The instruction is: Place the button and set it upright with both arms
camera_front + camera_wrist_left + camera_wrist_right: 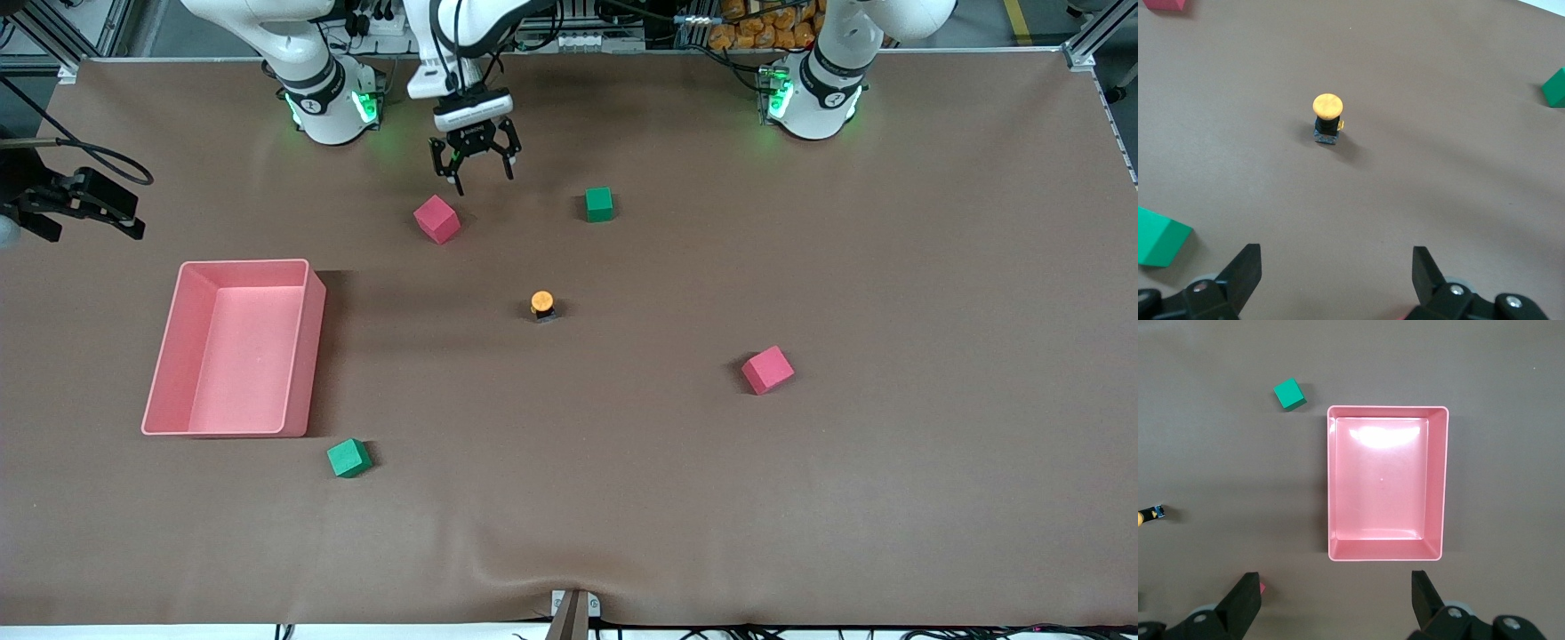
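Front view: the button (542, 305) stands upright on the surface, orange cap up, nearer the camera than the green cube (599, 204). Left pincer (474, 164) hangs apart, empty.

Left wrist view: button axis vertical.

Right wrist view: right pincer (1335, 600) apart over the pink tray (1386, 549).

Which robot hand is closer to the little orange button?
Left. The left gripper hangs beside a red cube, facing the button; the right gripper is high up by the pink tray.

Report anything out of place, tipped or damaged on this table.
Nothing stands out. The button stands upright on the table, orange cap on top, touching nothing. The pink tray sits flat and holds nothing.
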{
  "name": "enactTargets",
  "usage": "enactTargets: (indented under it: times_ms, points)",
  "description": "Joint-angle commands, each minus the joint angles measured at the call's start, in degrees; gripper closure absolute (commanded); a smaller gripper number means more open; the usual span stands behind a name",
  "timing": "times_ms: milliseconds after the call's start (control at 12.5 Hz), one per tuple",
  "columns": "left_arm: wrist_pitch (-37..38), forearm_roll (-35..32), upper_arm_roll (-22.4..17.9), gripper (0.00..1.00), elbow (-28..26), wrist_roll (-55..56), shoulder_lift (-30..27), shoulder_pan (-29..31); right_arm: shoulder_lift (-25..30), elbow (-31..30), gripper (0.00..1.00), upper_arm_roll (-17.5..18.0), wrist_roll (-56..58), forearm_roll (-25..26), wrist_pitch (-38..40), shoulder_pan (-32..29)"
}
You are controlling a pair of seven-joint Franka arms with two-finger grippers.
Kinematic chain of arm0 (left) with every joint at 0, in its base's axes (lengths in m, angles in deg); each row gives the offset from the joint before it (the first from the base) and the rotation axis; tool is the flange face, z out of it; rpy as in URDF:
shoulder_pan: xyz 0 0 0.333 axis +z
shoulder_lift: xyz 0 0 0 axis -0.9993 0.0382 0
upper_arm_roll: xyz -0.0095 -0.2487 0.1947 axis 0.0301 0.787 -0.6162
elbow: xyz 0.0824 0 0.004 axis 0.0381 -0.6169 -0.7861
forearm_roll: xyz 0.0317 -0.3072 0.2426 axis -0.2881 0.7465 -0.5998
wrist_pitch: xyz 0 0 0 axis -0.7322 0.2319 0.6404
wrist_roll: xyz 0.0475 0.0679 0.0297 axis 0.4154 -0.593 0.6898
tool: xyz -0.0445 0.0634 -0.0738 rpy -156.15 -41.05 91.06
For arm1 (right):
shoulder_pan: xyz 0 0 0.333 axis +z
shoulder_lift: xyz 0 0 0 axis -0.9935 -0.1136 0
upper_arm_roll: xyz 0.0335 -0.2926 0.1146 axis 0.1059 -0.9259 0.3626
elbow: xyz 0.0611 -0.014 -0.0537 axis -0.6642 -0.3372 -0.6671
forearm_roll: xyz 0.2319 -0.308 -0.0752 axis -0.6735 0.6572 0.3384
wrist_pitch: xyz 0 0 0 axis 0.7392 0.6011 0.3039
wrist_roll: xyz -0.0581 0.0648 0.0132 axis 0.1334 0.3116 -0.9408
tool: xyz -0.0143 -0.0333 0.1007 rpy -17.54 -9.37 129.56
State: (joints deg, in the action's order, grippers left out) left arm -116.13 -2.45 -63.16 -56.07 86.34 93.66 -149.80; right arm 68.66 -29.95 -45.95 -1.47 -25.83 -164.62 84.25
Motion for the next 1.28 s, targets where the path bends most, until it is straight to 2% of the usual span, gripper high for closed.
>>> enactTargets:
  times_ms: [0,560,800,1200]
  points:
    - [0.5,6.2,-0.2,0.0,-0.4,-6.1,-5.1,2.6,-0.7,1.6,0.0,-0.1,0.3,-0.3,0.6,0.1]
    - [1.0,22.4,-0.3,0.0,-0.6,-26.3,-17.9,15.6,-0.7,1.6,0.0,-0.1,0.4,-0.2,0.6,0.0]
    - [4.8,27.9,-0.3,0.0,-0.5,-35.3,-21.0,21.4,-0.8,1.6,0.0,-0.1,0.5,-0.2,0.5,0.1]
    - [7.5,33.2,-0.3,0.0,-0.6,-44.3,-24.1,30.5,-0.8,1.6,0.0,-0.1,0.3,-0.4,0.6,0.3]
